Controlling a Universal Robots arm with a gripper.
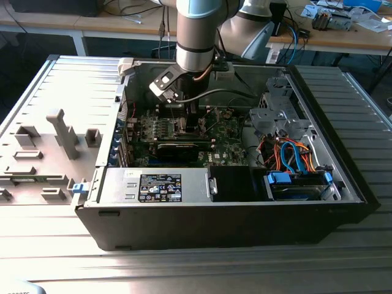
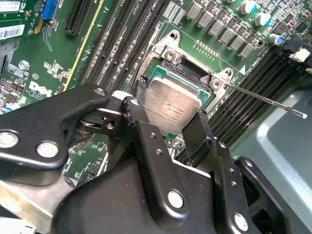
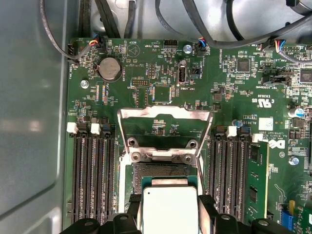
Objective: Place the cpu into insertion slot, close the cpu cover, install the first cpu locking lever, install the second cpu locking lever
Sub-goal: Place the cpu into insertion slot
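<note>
Black fingers (image 2: 197, 134) pinch the cpu (image 2: 170, 105) by opposite edges, level over the insertion slot (image 2: 183, 72); the cpu cover (image 3: 146, 113) stands flipped open, giving access.

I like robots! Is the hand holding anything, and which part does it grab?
Yes. The hand pinches the cpu by two opposite edges, right over the slot.

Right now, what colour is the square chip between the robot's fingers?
Silvery-grey metal; the cpu shows best in the second wrist view.
</note>
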